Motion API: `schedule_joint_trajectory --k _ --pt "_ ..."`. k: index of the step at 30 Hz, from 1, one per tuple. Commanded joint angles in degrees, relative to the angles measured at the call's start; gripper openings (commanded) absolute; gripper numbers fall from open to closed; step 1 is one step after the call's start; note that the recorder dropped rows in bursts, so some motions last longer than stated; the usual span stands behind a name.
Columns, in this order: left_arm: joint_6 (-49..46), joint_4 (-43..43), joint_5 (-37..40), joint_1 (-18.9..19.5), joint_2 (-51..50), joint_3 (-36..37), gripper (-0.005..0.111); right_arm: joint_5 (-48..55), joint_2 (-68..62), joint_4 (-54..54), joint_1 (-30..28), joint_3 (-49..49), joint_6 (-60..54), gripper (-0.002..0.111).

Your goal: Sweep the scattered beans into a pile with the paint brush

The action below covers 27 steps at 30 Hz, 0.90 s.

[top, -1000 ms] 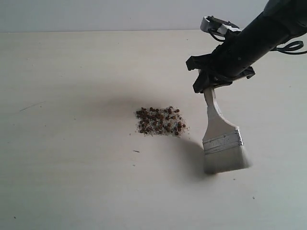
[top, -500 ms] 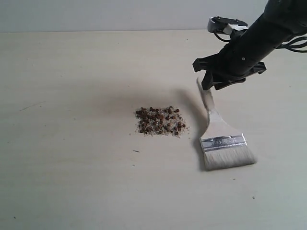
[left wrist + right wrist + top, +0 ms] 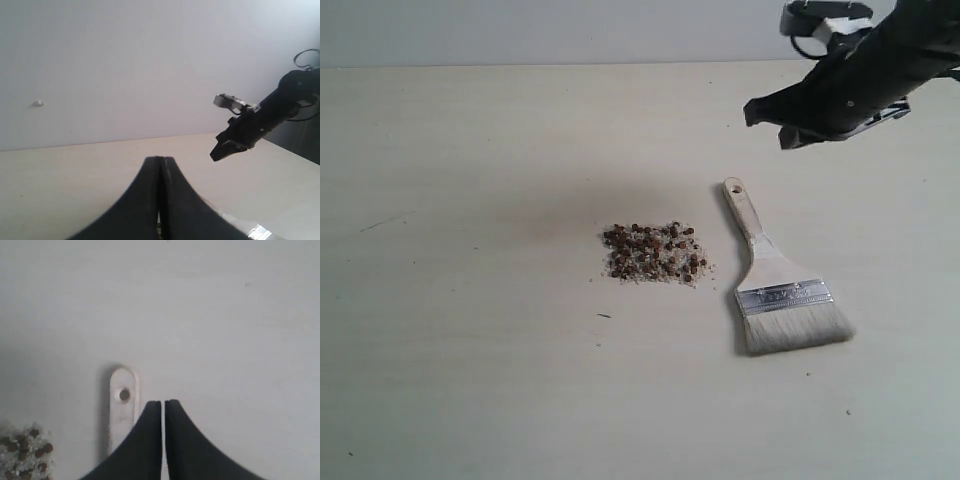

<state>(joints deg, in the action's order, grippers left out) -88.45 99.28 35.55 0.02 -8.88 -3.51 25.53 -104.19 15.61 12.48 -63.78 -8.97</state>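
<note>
The beans (image 3: 654,252) lie in one compact dark reddish-brown heap mixed with whitish crumbs, mid-table. The paint brush (image 3: 775,290) lies flat on the table just right of the heap, bristles toward the near edge and its holed handle end pointing away. My right gripper (image 3: 767,125) hangs above and beyond the handle end, shut and holding nothing. The right wrist view shows the handle end (image 3: 121,410) beside the gripper (image 3: 163,403) and a corner of the beans (image 3: 25,450). My left gripper (image 3: 160,159) is shut and empty; the exterior view does not show it.
The pale tabletop (image 3: 470,330) carries a few stray specks, such as one dark fleck (image 3: 605,316) in front of the heap. The right arm (image 3: 250,125) shows in the left wrist view against a plain wall.
The right gripper let go of the brush handle. The brush dropped from upright to flat on the table. The gripper rose and drew back to the upper right, jaws together.
</note>
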Motion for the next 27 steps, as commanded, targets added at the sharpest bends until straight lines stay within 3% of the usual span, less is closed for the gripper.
schedule_joint_trajectory --k 1,7,16,27 --pt "0.38 0.67 0.09 0.16 0.50 0.31 0.000 -17.32 12.26 1.66 -0.13 11.48 0.62 0.000" --pt "0.38 0.67 0.09 0.16 0.50 0.31 0.000 -32.84 31.66 2.49 -0.13 30.27 0.75 0.000" --pt "0.38 0.67 0.09 0.16 0.50 0.31 0.000 -33.43 58.72 2.36 -0.13 49.24 0.75 0.000" --pt "0.38 0.67 0.09 0.16 0.50 0.31 0.000 -31.69 87.24 1.86 -0.13 62.34 1.61 0.000"
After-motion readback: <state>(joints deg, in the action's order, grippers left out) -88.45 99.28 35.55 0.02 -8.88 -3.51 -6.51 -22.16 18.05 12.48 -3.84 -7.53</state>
